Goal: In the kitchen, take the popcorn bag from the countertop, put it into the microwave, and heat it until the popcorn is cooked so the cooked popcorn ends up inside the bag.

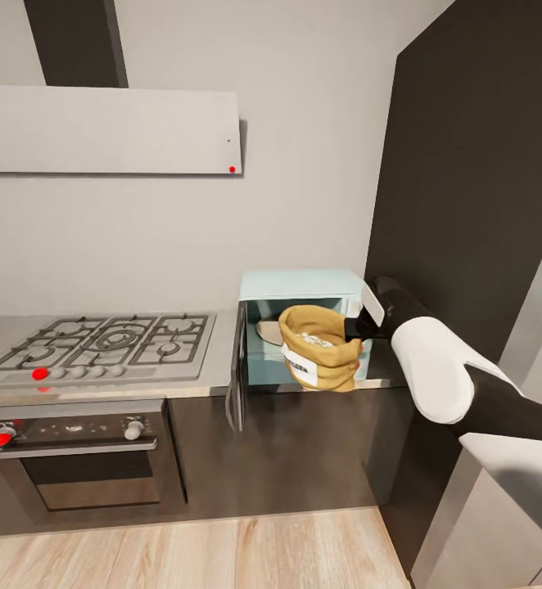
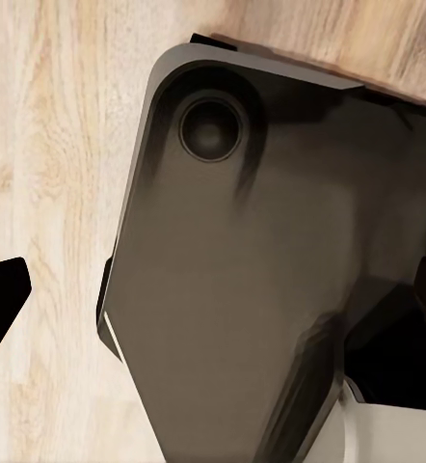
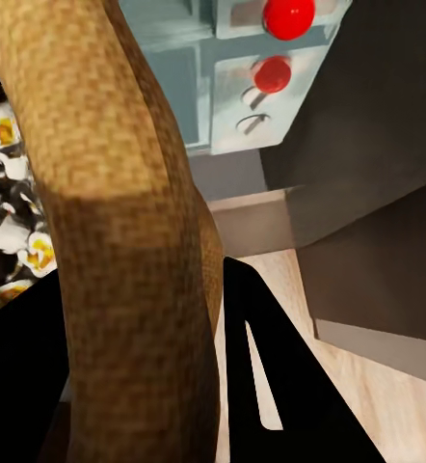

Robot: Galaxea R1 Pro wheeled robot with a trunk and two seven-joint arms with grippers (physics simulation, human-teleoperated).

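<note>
While tilted, popcorn bag (image 1: 318,348) hangs from right end effector (image 1: 358,334).

Tan woven rim of the popcorn bag (image 3: 126,231) across the frame's left and centre, popcorn (image 3: 11,231) at far left, black fingers (image 3: 271,376) gripping the rim below, microwave (image 3: 223,87) panel with red knobs at top, wooden floor (image 3: 386,405) lower right

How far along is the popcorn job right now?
Done: the popcorn bag is off the countertop and the microwave stands with its door swung open. In hand: the right gripper is clamped on the bag's rolled rim, holding it at the microwave's opening; popped whitish pieces show inside the bag. Left, as far as I can judge: release the bag inside and shut the door.
</note>
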